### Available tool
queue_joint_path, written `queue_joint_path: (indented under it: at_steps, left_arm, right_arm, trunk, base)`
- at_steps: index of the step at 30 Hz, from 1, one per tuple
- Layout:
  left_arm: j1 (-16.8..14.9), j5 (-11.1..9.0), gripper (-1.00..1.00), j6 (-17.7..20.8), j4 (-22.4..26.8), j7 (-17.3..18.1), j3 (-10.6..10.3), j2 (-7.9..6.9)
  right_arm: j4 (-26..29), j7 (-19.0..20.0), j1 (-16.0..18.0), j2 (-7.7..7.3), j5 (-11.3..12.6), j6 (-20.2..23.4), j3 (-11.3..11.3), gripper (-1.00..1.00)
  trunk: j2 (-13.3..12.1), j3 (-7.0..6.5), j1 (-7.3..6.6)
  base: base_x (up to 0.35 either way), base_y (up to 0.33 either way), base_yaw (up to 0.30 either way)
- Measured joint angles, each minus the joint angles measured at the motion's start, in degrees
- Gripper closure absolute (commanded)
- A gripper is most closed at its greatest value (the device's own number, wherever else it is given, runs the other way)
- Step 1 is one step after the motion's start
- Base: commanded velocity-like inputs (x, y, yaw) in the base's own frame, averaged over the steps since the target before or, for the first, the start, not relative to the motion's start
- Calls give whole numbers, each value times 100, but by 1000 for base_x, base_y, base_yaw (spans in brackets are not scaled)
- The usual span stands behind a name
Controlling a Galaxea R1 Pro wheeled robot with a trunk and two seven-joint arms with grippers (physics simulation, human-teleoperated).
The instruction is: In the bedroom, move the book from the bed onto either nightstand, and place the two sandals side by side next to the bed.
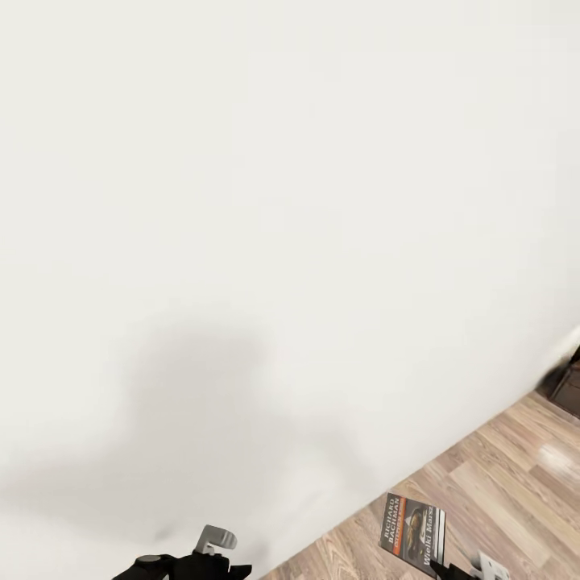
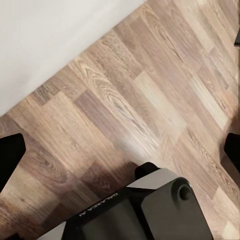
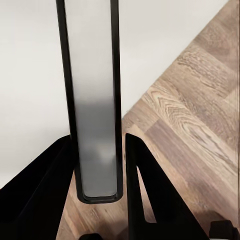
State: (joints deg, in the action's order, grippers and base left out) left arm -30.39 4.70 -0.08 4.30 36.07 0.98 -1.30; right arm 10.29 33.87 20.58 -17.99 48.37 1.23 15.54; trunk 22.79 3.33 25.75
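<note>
The book [image 1: 415, 532], a thin paperback with a dark cover, an orange band and white lettering, hangs above the wood floor at the lower right of the head view. My right gripper [image 1: 463, 570] is shut on its lower corner. In the right wrist view the book [image 3: 92, 100] stands edge-on between the black fingers [image 3: 145, 190]. My left gripper [image 1: 216, 540] sits low near the wall, and in the left wrist view its fingers [image 2: 10, 155] stand wide apart, open, with bare floor between them. The bed, the nightstand and the sandals are out of view.
A plain white wall [image 1: 242, 201] stands close in front. Brown-grey plank floor [image 1: 499, 475] runs along its foot to the right. The corner of a dark brown piece of furniture [image 1: 568, 383] shows at the right edge. My own base [image 2: 140, 210] is below the left gripper.
</note>
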Motion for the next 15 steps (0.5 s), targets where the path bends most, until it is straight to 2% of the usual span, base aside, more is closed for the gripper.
queue_joint_path:
  at_steps: [15]
  left_arm:
    - [1, 0, -100, 0, 0, 1, 0, 0]
  right_arm:
    - [-4, -17, 0, 0, 0, -4, 0, 100]
  trunk:
    - [0, 0, 0]
  base:
    - [0, 0, -300]
